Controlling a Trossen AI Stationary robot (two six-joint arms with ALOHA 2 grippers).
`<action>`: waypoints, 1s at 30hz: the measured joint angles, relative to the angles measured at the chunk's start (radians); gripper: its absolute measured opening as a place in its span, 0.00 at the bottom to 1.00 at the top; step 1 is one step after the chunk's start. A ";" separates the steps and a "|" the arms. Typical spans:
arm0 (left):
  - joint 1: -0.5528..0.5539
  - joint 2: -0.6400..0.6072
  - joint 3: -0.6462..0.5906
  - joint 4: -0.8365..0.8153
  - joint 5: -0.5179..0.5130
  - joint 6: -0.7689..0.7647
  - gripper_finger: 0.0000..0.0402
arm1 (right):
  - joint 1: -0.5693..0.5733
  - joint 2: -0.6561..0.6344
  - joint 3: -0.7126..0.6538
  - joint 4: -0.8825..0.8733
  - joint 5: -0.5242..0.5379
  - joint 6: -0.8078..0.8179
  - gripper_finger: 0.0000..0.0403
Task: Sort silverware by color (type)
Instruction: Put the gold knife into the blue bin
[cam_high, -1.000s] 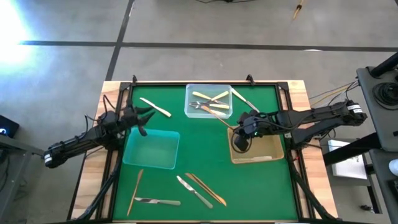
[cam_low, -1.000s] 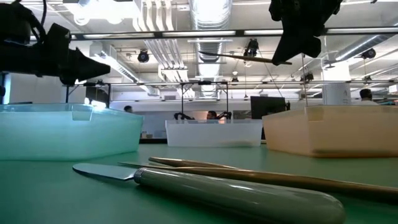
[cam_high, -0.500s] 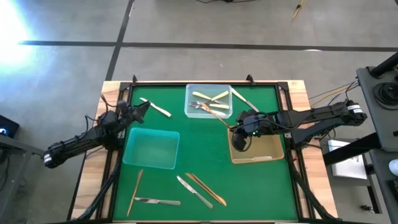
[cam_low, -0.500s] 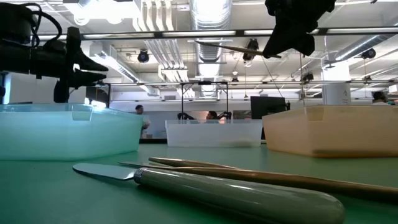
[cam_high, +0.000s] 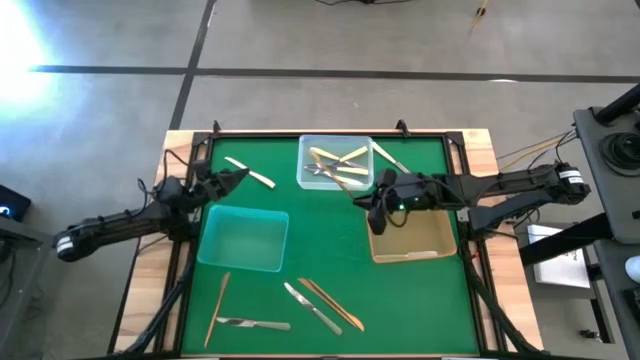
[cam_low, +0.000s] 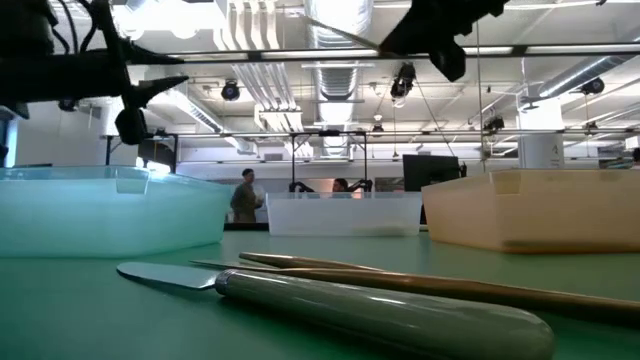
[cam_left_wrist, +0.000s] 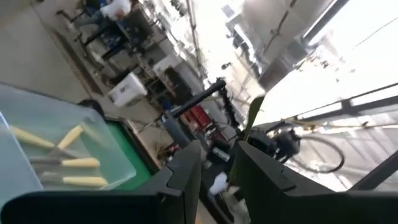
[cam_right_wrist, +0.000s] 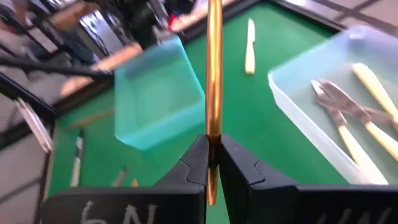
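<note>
- The coppery gold utensil (cam_right_wrist: 214, 68) is pinched near one end in the right hand (cam_high: 378, 197), which is clamped tight on it. In the right wrist view its long axis runs straight out ahead of the fingers.
- Relative to the tan tray (cam_high: 436, 243), that hand hangs over the tray's corner nearest the clear tray (cam_high: 304, 180). The utensil's free end appears to point away from the tan tray, toward the clear one.
- Judgement: if gold pieces belong in the tan tray, the coming move turns on bringing the utensil's length back over that tray's opening before letting go, since most of it seems to lie outside the rim.
- The right arm reaches in across the tan tray's far side, raised above the rim.
- The clear tray, just beside the tan one, holds several cream-handled pieces (cam_right_wrist: 371, 84).
- The left hand (cam_high: 222, 181) is well apart from the tan tray, past the teal tray (cam_high: 210, 256), and holds nothing. Its fingers stand partly parted, near a cream-white utensil (cam_high: 250, 172) lying on the green tabletop (cam_high: 420, 310).
- More silverware (cam_high: 322, 305) lies near the tabletop's front edge, beside the teal tray.
</note>
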 joint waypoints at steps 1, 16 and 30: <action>-0.009 0.026 0.022 0.001 0.001 0.009 0.22 | -0.005 0.000 0.000 0.021 -0.017 0.000 0.03; -0.104 0.553 0.457 -0.121 0.120 0.284 0.22 | -0.032 0.176 0.048 0.258 -0.009 -0.011 0.03; -0.106 0.827 0.743 -0.316 0.065 0.402 0.22 | -0.042 0.269 0.324 -0.077 0.397 -0.114 0.03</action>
